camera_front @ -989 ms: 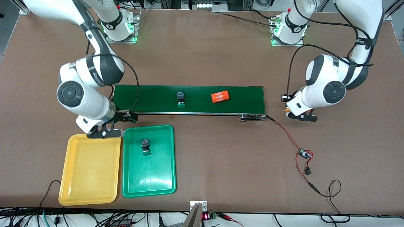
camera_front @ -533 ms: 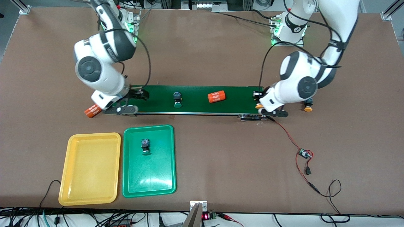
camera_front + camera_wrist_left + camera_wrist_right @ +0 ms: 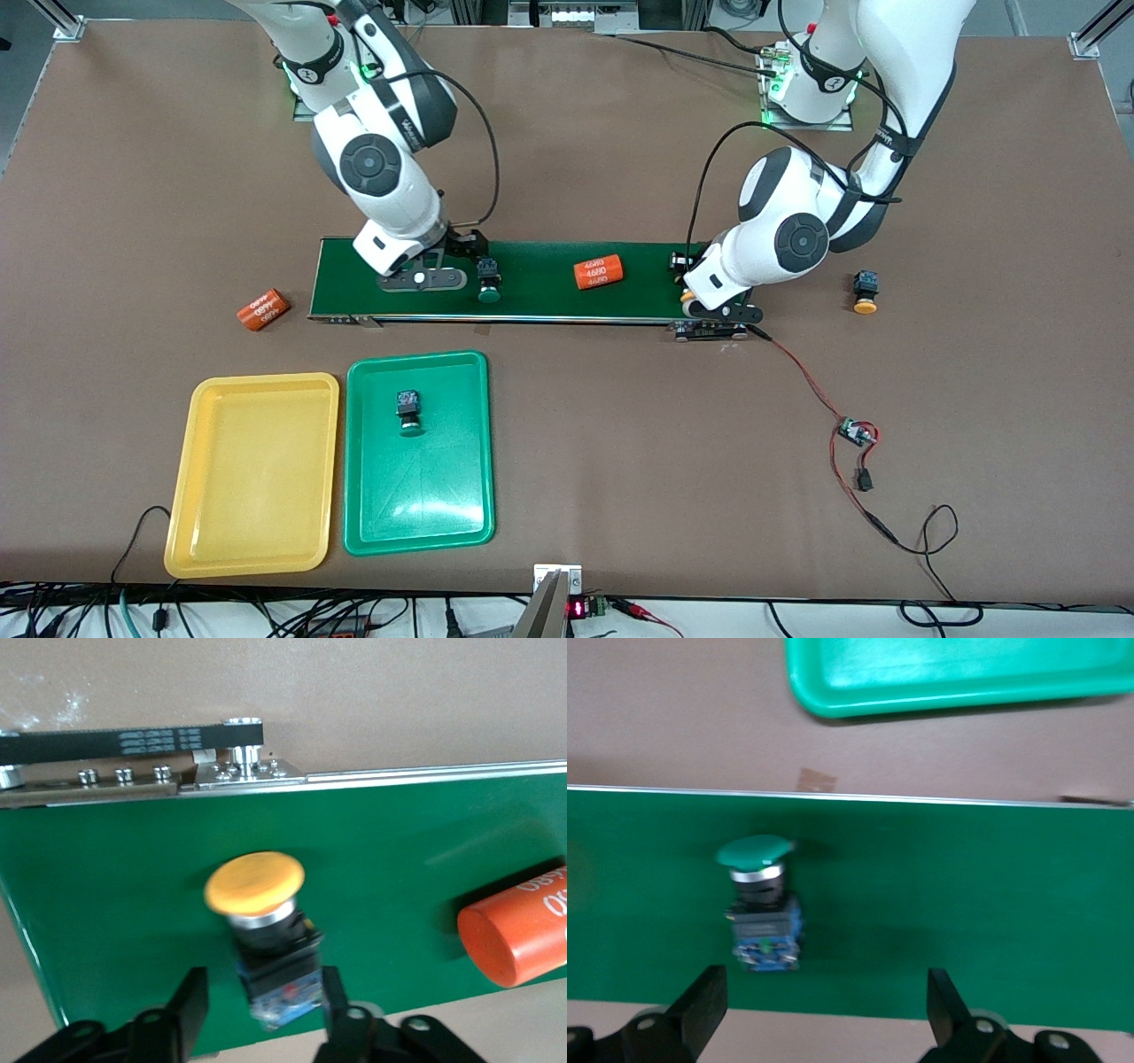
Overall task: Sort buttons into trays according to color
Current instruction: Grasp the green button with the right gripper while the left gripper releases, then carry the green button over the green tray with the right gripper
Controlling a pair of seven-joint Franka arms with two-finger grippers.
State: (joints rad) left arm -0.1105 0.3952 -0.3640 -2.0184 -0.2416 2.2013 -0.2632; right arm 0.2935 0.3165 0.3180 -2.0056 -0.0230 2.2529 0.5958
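Note:
A yellow-capped button [image 3: 257,895] lies on the belt's end toward the left arm, between the parted fingers of my left gripper [image 3: 261,992], open, with a gap at one finger [image 3: 189,992]. In the front view that gripper [image 3: 719,310] hides most of this button [image 3: 687,301]. My right gripper [image 3: 826,983] hangs wide open over the belt beside a green-capped button [image 3: 764,904], also seen in the front view [image 3: 486,282]. A second yellow button [image 3: 866,292] lies on the table. Another green button [image 3: 407,412] lies in the green tray [image 3: 443,496], beside the yellow tray [image 3: 257,496].
The long dark-green conveyor belt [image 3: 532,266] carries an orange cylinder [image 3: 598,272] between the two grippers. A second orange cylinder [image 3: 263,309] lies on the table off the belt's end toward the right arm. A red-black cable with a small board [image 3: 855,432] trails from the belt.
My left gripper brought a yellow button from the table onto the belt's end and its fingers parted. My right gripper moved from the yellow tray to the belt beside the green button.

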